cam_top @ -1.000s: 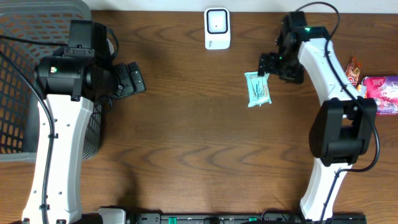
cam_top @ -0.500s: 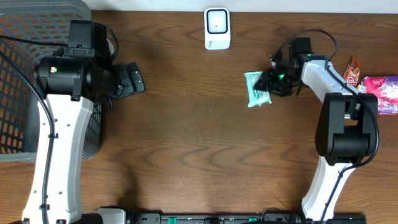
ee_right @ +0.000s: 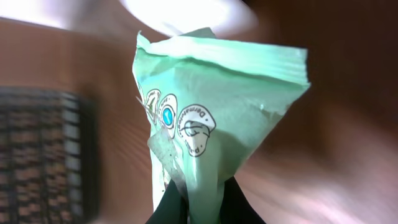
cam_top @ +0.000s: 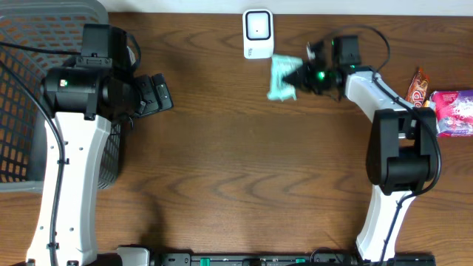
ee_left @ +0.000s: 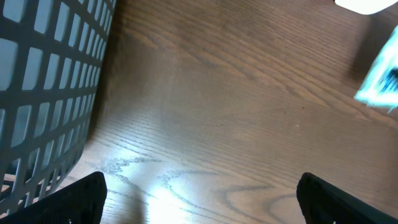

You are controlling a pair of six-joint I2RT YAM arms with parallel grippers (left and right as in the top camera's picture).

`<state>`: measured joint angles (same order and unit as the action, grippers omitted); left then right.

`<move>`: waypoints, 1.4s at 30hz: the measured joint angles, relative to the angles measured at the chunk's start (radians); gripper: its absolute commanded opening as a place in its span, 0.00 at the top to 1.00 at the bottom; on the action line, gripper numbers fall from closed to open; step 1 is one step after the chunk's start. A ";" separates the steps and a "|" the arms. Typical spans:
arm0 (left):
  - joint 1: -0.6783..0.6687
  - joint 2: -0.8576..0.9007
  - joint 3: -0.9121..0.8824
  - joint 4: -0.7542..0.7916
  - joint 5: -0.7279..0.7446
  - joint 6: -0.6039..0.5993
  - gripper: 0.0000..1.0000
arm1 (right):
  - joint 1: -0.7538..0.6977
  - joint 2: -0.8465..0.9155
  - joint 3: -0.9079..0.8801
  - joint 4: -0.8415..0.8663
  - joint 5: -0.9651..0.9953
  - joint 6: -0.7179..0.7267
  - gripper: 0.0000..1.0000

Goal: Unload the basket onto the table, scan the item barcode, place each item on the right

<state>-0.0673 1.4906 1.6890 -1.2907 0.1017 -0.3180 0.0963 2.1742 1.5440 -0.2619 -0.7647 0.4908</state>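
Since a second earlier, your right arm had swung leftward from beside the spot where the green packet (cam_top: 281, 78) lay on the tabletop (cam_top: 222, 162), and the right jaws had gone from spread wide to clamped tight on that packet. You had it pinched by one end, with the free end held out just beside the lower right corner of the white scanner (cam_top: 258, 33). The left jaws had not shifted; they stood fully open, gripping nothing, over bare wood next to the grey basket (cam_top: 29, 44). From your right wrist view the packet (ee_right: 205, 118) looked mint green and crinkled, fanning out wide from the pinch to a crimped edge, with small round printed emblems on its face. From the left wrist it showed only as a pale blur (ee_left: 382, 78) at the frame's edge.
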 measured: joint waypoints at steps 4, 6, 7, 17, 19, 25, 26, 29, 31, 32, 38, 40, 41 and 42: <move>0.000 0.000 0.000 0.000 0.000 0.000 0.02 | 0.046 0.000 0.096 0.196 0.005 0.145 0.99; 0.000 0.000 0.000 0.000 0.000 0.000 0.02 | 0.069 0.000 0.119 0.284 0.041 0.216 0.99; 0.000 0.000 0.000 0.000 0.000 0.000 0.02 | 0.082 0.000 0.125 0.319 0.067 0.250 0.99; 0.000 0.000 0.000 0.000 0.000 0.000 0.02 | 0.172 0.054 0.150 0.467 0.288 0.436 0.99; 0.000 0.000 0.000 0.000 0.000 0.000 0.02 | 0.168 0.092 0.165 0.467 0.309 0.448 0.99; 0.000 0.000 0.000 0.000 0.000 0.000 0.02 | 0.135 0.174 0.186 0.461 0.320 0.463 0.99; 0.000 0.000 0.000 0.000 0.000 0.000 0.02 | 0.129 0.181 0.187 0.460 0.321 0.464 0.99; 0.000 0.000 0.000 0.000 0.000 0.000 0.02 | 0.116 0.187 0.189 0.463 0.319 0.463 0.99; 0.000 0.000 0.000 0.000 0.000 0.000 0.02 | 0.114 0.187 0.198 0.468 0.312 0.462 0.99; 0.000 0.000 0.000 0.000 0.000 0.000 0.02 | 0.114 0.187 0.204 0.468 0.309 0.459 0.99; 0.000 0.000 0.000 0.000 0.000 0.000 0.02 | 0.090 0.187 0.283 0.385 0.225 0.394 0.99; 0.000 0.000 0.000 0.000 0.000 0.000 0.02 | 0.061 0.180 0.310 0.275 0.207 0.351 0.99; 0.000 0.000 0.000 0.000 0.000 0.000 0.02 | 0.040 0.172 0.323 0.195 0.202 0.319 0.99; 0.000 0.000 0.000 0.000 0.000 0.000 0.02 | 0.022 0.164 0.330 0.127 0.206 0.293 0.99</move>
<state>-0.0673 1.4906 1.6890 -1.2907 0.1013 -0.3180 0.1181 2.3386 1.8740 -0.1352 -0.5583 0.7837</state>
